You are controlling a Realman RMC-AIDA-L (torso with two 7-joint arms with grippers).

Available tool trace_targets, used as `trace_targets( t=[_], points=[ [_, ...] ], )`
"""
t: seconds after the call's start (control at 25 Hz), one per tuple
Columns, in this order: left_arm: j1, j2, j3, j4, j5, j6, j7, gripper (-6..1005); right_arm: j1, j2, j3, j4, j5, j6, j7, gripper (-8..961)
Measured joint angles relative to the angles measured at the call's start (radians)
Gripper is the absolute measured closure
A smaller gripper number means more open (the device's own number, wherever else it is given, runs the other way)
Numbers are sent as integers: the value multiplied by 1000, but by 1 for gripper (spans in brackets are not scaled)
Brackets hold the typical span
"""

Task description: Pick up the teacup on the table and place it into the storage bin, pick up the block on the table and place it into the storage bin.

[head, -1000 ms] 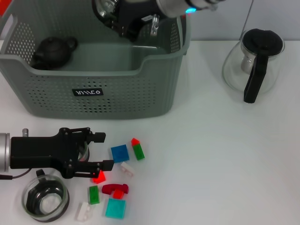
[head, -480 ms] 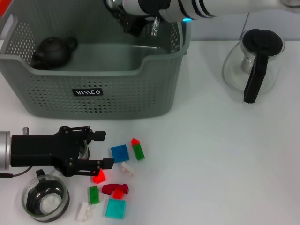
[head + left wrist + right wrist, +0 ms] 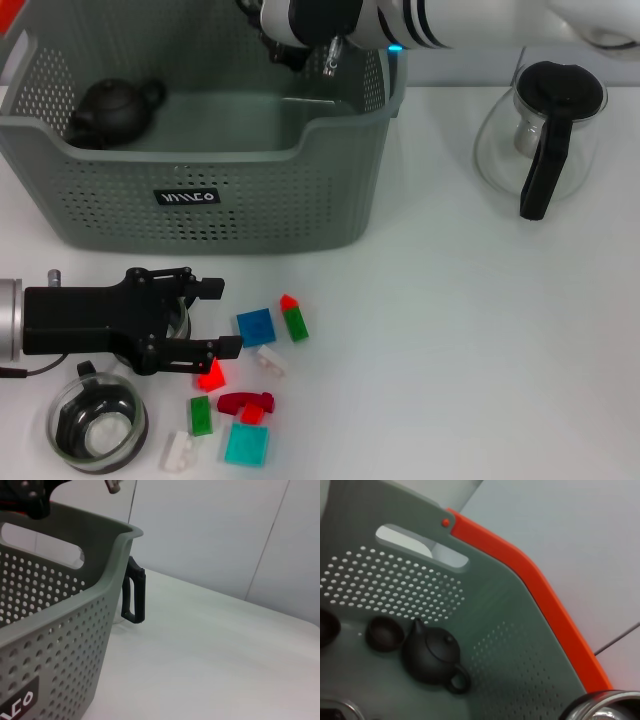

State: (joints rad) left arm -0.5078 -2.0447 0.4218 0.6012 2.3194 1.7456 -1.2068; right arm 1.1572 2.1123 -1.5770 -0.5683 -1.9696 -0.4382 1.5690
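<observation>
The grey storage bin [image 3: 230, 190] stands at the back left, and its wall [image 3: 60, 630] fills the left part of the left wrist view. Inside it a small dark teacup [image 3: 385, 632] sits beside a black teapot [image 3: 432, 655]. Several small blocks lie in front of the bin, among them a red block [image 3: 210, 376], a blue one [image 3: 256, 326] and a green-and-red one [image 3: 294, 320]. My left gripper [image 3: 218, 318] hovers open low over the table, its fingertips just left of the blue block and above the red one. My right gripper [image 3: 300, 35] hangs over the bin's far right corner.
A glass cup with a black base [image 3: 97, 420] stands at the front left near the left arm. A glass pot with a black lid and handle [image 3: 545, 130] is at the back right. The bin's orange-red handle [image 3: 530, 595] lines its rim. More blocks [image 3: 246, 444] lie near the front edge.
The right arm has dipped slightly and drawn back toward the bin's far rim. The left gripper has barely moved and stays open by the red block.
</observation>
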Motion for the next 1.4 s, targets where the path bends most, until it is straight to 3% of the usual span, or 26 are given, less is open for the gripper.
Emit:
trace_targets(
  t=[0.36, 1.4],
  points=[
    [1, 0, 0, 0, 0, -6, 1, 175, -5, 0, -34, 31, 84, 14, -49, 835],
    [3, 0, 0, -4, 0, -15, -3, 175, -30, 0, -48, 32, 87, 15, -45, 781]
  ],
)
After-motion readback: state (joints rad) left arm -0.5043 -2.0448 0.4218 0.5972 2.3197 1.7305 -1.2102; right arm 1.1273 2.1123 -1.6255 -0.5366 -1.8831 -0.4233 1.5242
